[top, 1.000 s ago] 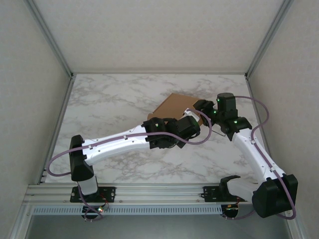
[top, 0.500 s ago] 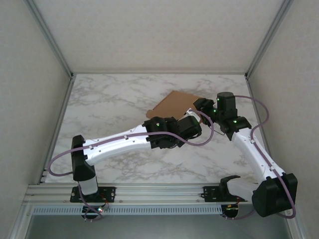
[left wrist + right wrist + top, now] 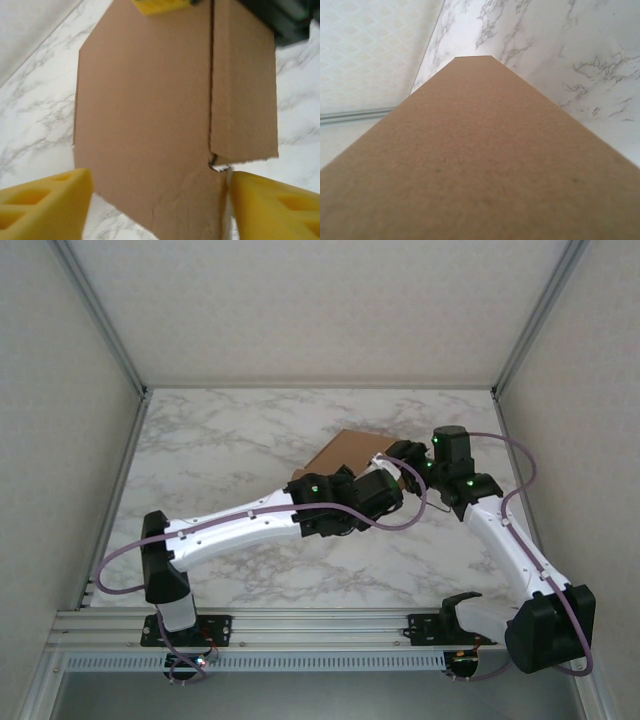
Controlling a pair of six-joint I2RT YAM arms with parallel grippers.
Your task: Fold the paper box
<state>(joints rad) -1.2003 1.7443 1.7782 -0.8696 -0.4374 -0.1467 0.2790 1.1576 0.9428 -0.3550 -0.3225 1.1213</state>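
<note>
1. White marble table (image 3: 220, 440), pale walls round it.
2. Brown paper box (image 3: 350, 448) centre-right of overhead view, tilted.
3. Now right gripper (image 3: 393, 456) pinching box's right edge.
4. And left gripper (image 3: 160, 177) released, jaws wide, box's near edge betw. fingers at wrist view's bottom.

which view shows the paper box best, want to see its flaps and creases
Left wrist view: the paper box shows nearly whole, with its outline, a long crease and a notch. In the top external view it is small and partly covered by the arms. The right wrist view looks along one plain brown face up close.
</note>
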